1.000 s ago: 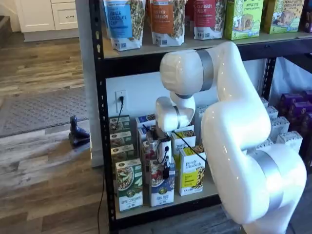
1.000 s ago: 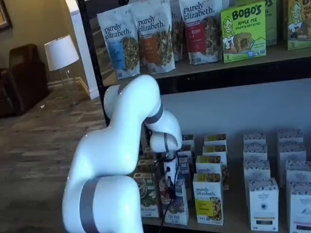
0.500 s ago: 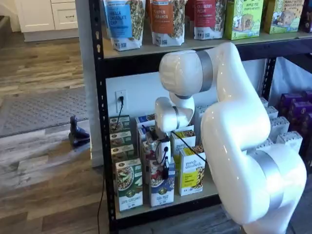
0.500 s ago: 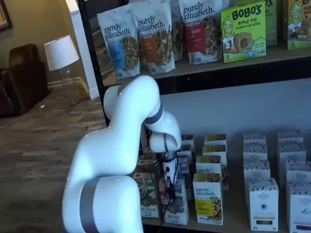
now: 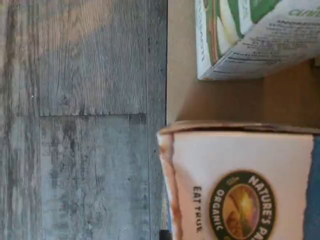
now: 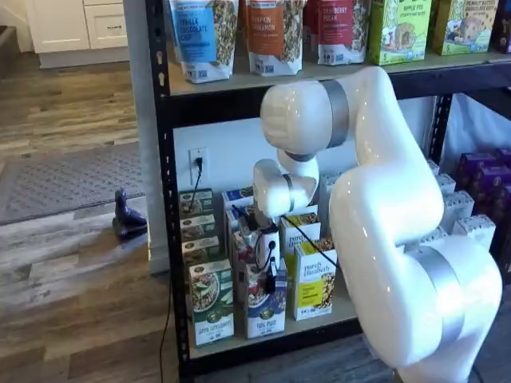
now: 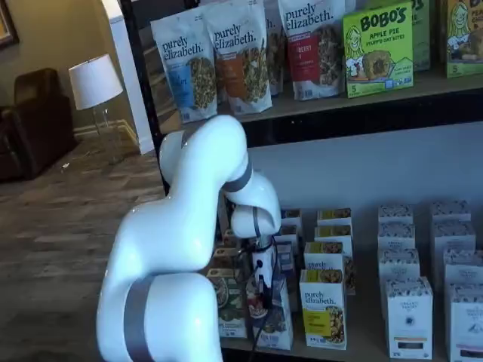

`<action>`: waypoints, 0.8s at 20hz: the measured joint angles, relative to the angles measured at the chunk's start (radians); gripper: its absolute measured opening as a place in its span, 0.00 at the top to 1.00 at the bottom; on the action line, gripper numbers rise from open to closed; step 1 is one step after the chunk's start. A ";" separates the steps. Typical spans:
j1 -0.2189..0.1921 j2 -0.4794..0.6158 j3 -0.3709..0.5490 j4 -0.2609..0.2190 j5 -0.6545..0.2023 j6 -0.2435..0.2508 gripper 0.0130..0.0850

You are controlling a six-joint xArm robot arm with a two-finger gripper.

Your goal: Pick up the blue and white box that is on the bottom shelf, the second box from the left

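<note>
The blue and white box (image 6: 267,313) stands at the front of the bottom shelf (image 6: 339,315), between a green-and-white carton (image 6: 211,307) and a yellow-and-white carton (image 6: 314,281). My gripper (image 6: 271,279) reaches down onto the box's top, with a black finger over its upper front and a cable beside it. It looks shut on the box. Both show in a shelf view: the gripper (image 7: 262,285) and the box (image 7: 276,326). The wrist view shows the box's top (image 5: 240,190) close up, with a round logo.
More cartons stand in rows behind and to the right on the shelf (image 7: 411,317). Granola bags (image 6: 271,36) fill the shelf above. In the wrist view the green-and-white carton (image 5: 245,40) is beside the box, and the shelf's front edge (image 5: 175,70) borders grey wood floor (image 5: 80,120).
The arm has barely moved. The blue and white box has stayed in place at the shelf's front edge, with the gripper staying on its top.
</note>
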 joint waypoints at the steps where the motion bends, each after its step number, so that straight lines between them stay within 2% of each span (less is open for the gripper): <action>1: 0.000 -0.007 0.009 0.001 -0.003 0.000 0.44; 6: 0.001 -0.044 0.060 0.018 -0.017 -0.015 0.44; 16: 0.012 -0.128 0.177 0.027 -0.049 -0.012 0.44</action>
